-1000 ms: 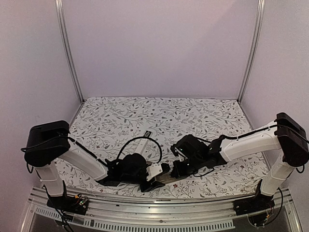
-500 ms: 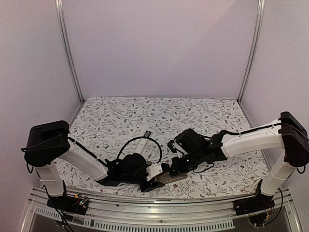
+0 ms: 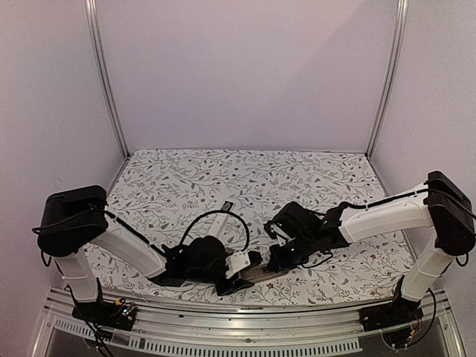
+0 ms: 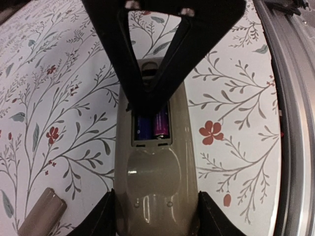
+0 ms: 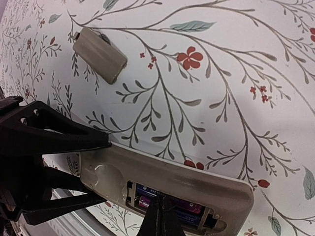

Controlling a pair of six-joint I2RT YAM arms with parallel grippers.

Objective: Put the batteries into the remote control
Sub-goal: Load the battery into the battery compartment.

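From above, the remote control is seen pinched by the left gripper; at the left wrist, the batteries are shown seated just beyond its fingers, at the tip of the pressed-together right gripper; at the right wrist, a cover is seen well beyond that tip.

We lose remote near end at bottom edge, far end behind right gripper. Its tip hides tops of batteries. Cover cropped at corner.
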